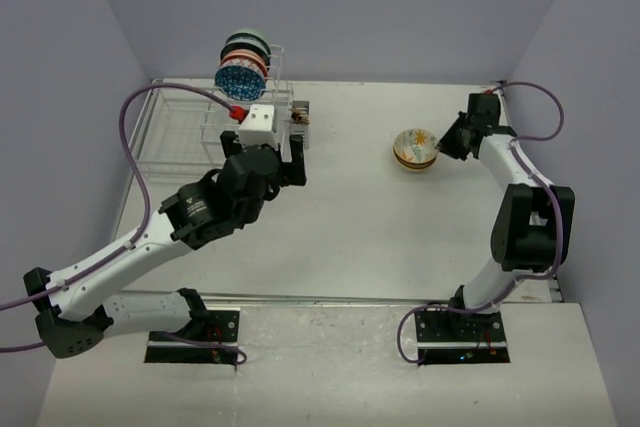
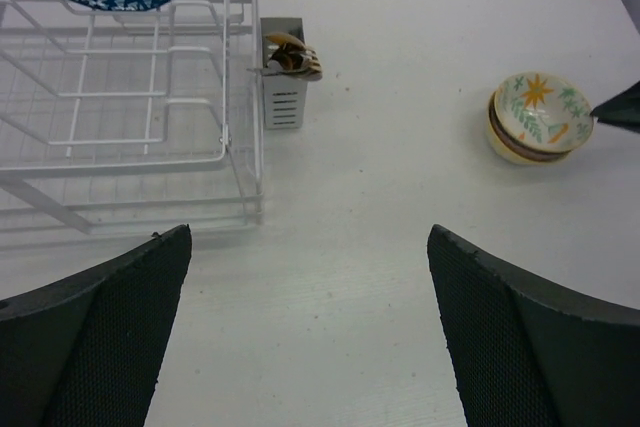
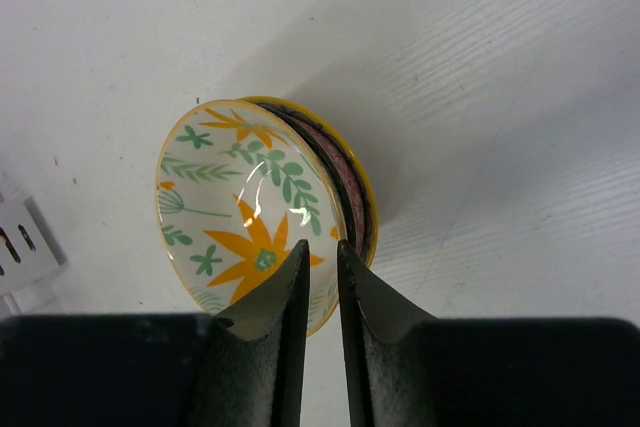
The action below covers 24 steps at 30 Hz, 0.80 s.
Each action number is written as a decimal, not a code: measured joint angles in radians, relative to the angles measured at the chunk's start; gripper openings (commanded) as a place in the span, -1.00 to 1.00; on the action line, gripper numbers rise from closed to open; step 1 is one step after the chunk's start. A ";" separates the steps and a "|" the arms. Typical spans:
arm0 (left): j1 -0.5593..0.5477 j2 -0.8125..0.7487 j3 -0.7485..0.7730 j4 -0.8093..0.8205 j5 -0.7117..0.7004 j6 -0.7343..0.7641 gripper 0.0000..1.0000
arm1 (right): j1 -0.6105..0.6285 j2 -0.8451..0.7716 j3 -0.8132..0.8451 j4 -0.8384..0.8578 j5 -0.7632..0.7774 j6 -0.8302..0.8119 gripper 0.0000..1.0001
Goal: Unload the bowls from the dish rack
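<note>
Pinching the floral bowl (image 3: 245, 232) by its rim is the right hand (image 3: 321, 257).

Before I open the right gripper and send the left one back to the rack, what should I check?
1. Hold of the right gripper on the floral bowl: ok, jaws closed on its rim.
2. The floral bowl seated in the stacked bowls on the table: ok, it looks nested in the left wrist view.
3. The left gripper open and empty: ok.
4. The dish rack unloaded: not ok, the blue-patterned bowl and others behind it stand in the slots.
5. Clearance of the left gripper from the cutlery cup: ok, the gripper is clear of it, though I cannot tell how high it is relative to the cup.
</note>
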State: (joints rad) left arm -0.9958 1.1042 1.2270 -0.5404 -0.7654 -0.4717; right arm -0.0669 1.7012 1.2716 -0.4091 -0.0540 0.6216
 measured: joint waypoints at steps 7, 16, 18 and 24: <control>0.261 0.091 0.171 0.019 0.136 -0.053 1.00 | 0.000 -0.113 -0.079 0.006 -0.049 -0.001 -0.64; 0.566 0.106 0.213 0.173 0.359 -0.379 1.00 | 0.000 -0.610 -0.164 0.039 -0.243 -0.013 -0.39; 0.607 0.114 0.211 0.208 0.399 -0.462 1.00 | 0.000 -0.678 -0.199 0.060 -0.309 -0.012 -0.38; 0.724 0.167 0.144 0.314 0.475 -0.703 0.98 | 0.000 -0.770 -0.279 0.063 -0.460 -0.003 -0.25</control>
State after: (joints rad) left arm -0.2718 1.2713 1.3708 -0.2264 -0.2901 -1.1748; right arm -0.0666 0.9310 0.9924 -0.3462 -0.5144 0.6189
